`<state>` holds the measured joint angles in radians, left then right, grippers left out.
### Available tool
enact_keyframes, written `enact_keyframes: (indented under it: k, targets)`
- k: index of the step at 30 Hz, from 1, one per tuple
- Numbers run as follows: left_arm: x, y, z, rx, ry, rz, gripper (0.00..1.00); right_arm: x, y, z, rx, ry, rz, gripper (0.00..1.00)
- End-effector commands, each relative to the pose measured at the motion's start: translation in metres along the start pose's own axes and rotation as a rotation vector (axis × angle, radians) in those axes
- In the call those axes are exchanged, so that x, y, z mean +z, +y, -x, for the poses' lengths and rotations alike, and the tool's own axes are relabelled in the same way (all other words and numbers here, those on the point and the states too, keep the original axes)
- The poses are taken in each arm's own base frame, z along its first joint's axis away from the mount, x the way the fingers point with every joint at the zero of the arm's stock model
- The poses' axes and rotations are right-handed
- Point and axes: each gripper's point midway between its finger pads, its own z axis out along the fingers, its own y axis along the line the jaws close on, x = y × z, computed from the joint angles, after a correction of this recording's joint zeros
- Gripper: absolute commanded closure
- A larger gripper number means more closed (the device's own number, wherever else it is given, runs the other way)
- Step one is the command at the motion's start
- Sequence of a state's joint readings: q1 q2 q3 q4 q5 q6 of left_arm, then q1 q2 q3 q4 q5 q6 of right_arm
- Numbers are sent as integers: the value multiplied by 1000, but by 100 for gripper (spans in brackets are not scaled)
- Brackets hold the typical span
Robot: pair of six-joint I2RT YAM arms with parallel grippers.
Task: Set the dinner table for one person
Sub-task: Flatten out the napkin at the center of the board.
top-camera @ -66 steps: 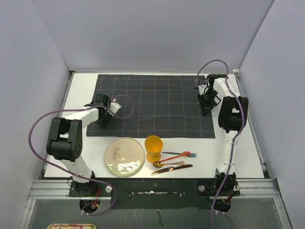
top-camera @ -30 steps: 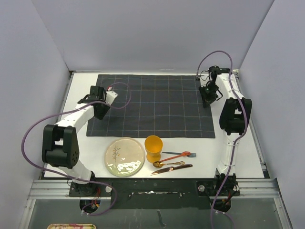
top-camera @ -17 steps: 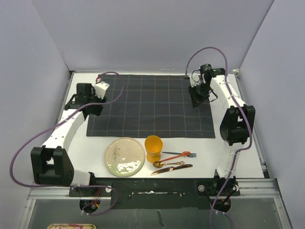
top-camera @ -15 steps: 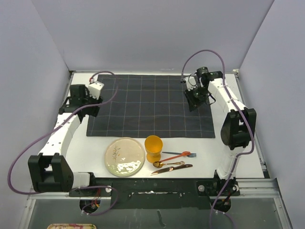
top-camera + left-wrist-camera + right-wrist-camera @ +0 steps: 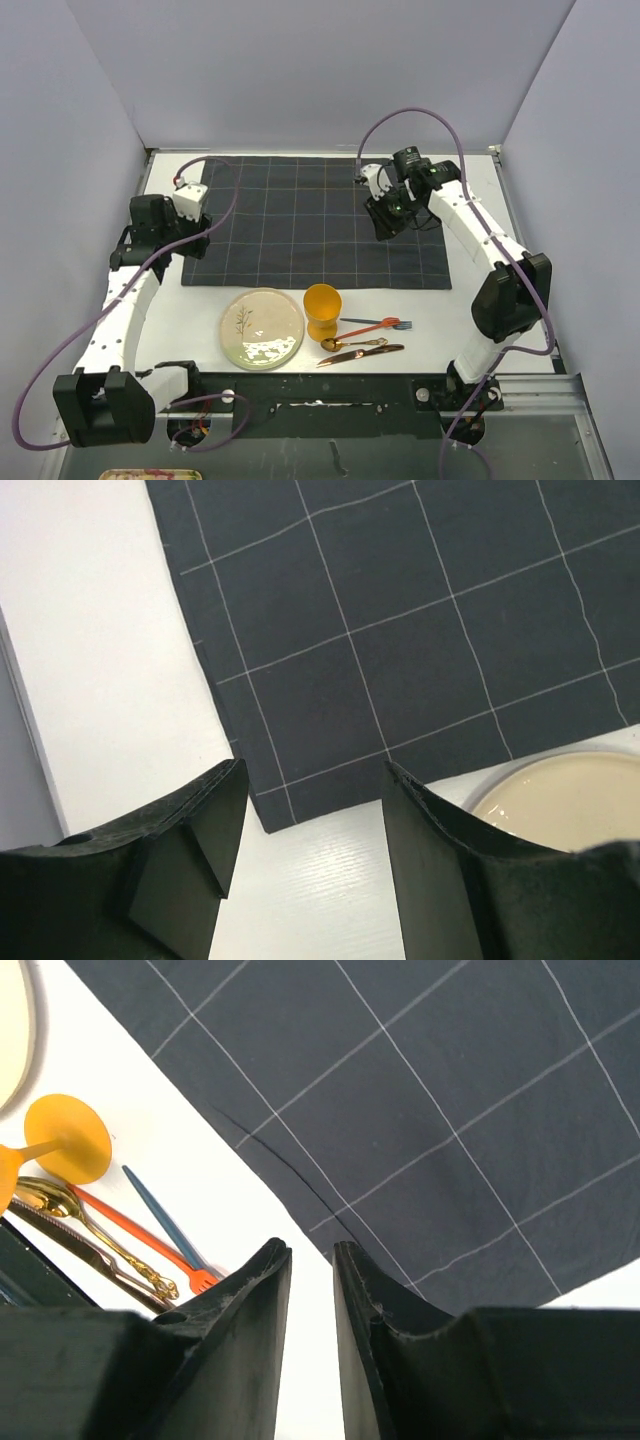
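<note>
Over cloth point(image 5: 450, 1110), right gripper point(image 5: 312, 1252) ajar, empty

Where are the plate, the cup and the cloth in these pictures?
plate point(image 5: 262, 328): top view, on its pale middle.
cup point(image 5: 322, 303): top view, on its open orange mouth.
cloth point(image 5: 300, 220): top view, on a dark square near its middle.
</note>
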<state>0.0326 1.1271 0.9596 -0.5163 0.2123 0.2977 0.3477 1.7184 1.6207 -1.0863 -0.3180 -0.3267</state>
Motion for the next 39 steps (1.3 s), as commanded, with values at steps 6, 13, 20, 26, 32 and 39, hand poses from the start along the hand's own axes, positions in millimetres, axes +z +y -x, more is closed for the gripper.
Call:
enact_keyframes:
  k: [6,13,20,26,32,39]
  targets:
    - [10,-8,-6,33,-65,-31,48,1,-5,4,-64,-50,-91,78]
    - [33,-5,3,56,-105,-49,52,28,-28,-17,-52,24,-157,83]
    - [63,-5,3,54,-94,-89,61,39,-62,-26,41,61,-186,89]
    - [86,-6,-13,36,-53,-109,66,43,-85,-37,114,73,-193,91]
    - [90,-6,-16,13,-45,-108,67,35,-70,-18,120,-32,-81,86]
    - [93,-12,-33,-8,-25,-112,63,20,-15,5,-64,-149,42,83]
